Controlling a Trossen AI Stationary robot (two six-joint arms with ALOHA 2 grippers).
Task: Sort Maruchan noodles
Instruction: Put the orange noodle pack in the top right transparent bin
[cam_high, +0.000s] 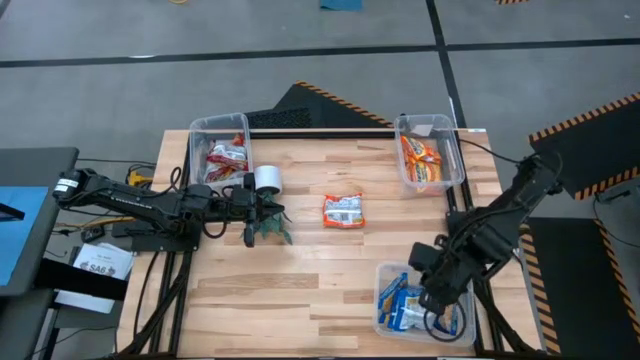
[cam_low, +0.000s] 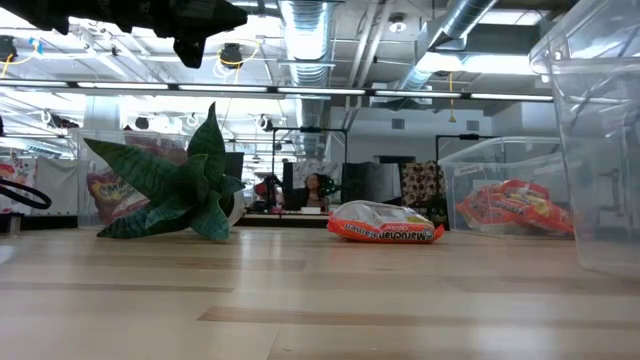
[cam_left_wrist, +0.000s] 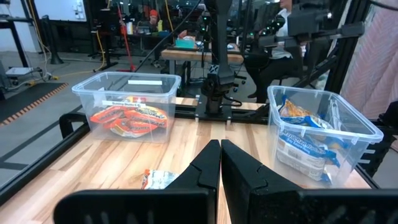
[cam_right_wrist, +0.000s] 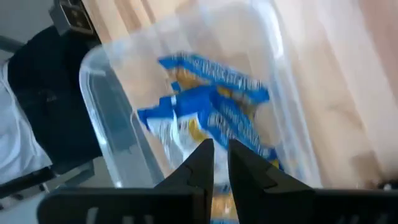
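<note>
One red-and-white noodle packet (cam_high: 343, 210) lies flat in the middle of the table, also visible as the packet (cam_low: 385, 222) in the low view. My left gripper (cam_high: 250, 207) hovers shut to its left, above a green plant (cam_high: 272, 230), touching nothing. My right gripper (cam_right_wrist: 221, 149) hangs over the near-right bin (cam_high: 385, 272) of blue-and-white packets (cam_right_wrist: 211, 106), its fingers a narrow gap apart and holding nothing. The far-left bin (cam_high: 200, 130) holds red-and-white packets (cam_high: 226, 160). The far-right bin (cam_high: 452, 150) holds orange packets (cam_high: 422, 160).
The plant (cam_low: 180, 195) lies with its leaves on the wood beside its white pot (cam_high: 267, 180), right under my left arm. Three clear bins stand at the table's far-left, far-right and near-right corners. Bare wood stretches along the near edge and the near-left part.
</note>
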